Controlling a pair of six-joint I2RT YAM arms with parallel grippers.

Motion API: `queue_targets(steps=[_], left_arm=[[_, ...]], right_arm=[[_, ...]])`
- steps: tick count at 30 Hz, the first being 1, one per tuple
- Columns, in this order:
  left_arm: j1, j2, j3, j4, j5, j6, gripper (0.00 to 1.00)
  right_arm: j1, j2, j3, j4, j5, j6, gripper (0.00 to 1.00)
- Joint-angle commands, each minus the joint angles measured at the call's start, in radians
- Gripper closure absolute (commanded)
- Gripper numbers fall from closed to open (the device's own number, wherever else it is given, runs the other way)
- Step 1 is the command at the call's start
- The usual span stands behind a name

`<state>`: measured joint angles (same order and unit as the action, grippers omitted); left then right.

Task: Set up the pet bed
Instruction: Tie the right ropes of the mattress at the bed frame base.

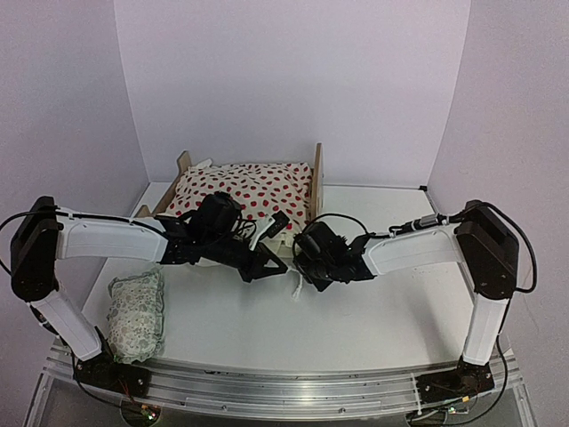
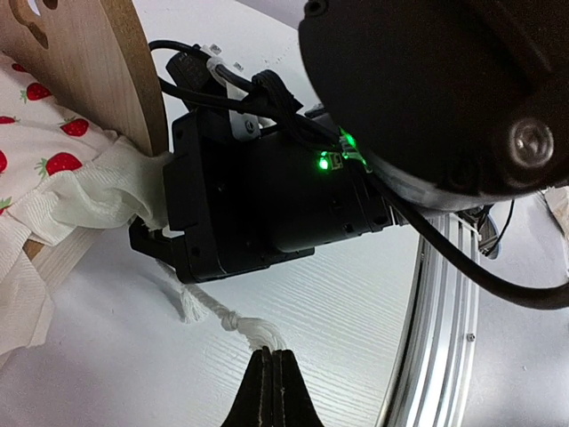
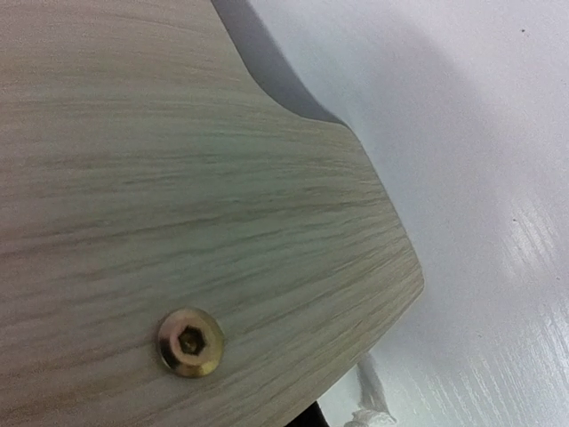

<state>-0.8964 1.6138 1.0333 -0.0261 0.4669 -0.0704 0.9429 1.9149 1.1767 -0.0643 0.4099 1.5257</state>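
Note:
The pet bed (image 1: pixel 315 178) stands at the back middle, its plywood frame draped with the cream red-dotted blanket (image 1: pixel 249 191). At the bed's near corner my left gripper (image 1: pixel 260 264) is shut on the blanket's white knotted tassel (image 2: pixel 258 334), over the table, as the left wrist view shows (image 2: pixel 273 354). My right gripper (image 1: pixel 300 267) is right beside it, shut, with the blanket's ruffled edge (image 2: pixel 98 191) bunched into its tip (image 2: pixel 153 233). A wooden bed panel (image 3: pixel 178 205) with a brass bolt (image 3: pixel 190 342) fills the right wrist view and hides those fingers. The mattress is hidden.
A small green-patterned pillow (image 1: pixel 138 311) lies at the near left by the left arm's base. The headboard with its cutout (image 2: pixel 84 62) stands just behind both grippers. The table's metal front rail (image 2: pixel 436 338) runs along the near edge.

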Motion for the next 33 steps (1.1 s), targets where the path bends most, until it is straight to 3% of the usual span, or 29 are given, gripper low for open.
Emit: queue_targets(steps=[1,4,5,7,10,20,33], left_arm=[[0.016,-0.027,-0.01,0.082,-0.016,0.003,1.0],[0.019,-0.008,0.001,0.092,-0.006,-0.001,1.0],[0.019,-0.006,0.006,0.093,-0.004,-0.001,1.0],[0.02,-0.006,0.009,0.091,0.0,-0.003,1.0],[0.021,-0.019,0.007,0.078,0.004,-0.008,1.0],[0.02,-0.078,-0.038,0.07,0.01,-0.034,1.0],[0.021,-0.107,-0.058,0.075,0.029,-0.044,1.0]], right_arm=[[-0.003,-0.048,0.006,0.026,-0.013,-0.106,0.99],[-0.007,-0.061,0.01,0.026,-0.02,-0.153,0.94],[-0.009,-0.065,0.012,0.026,-0.027,-0.175,0.87],[-0.016,-0.075,0.014,0.026,-0.042,-0.216,0.64],[-0.023,-0.091,0.01,0.027,-0.039,-0.262,0.54],[-0.03,-0.055,0.029,0.089,-0.044,-0.348,0.63],[-0.03,-0.016,0.029,0.144,-0.03,-0.356,0.87]])
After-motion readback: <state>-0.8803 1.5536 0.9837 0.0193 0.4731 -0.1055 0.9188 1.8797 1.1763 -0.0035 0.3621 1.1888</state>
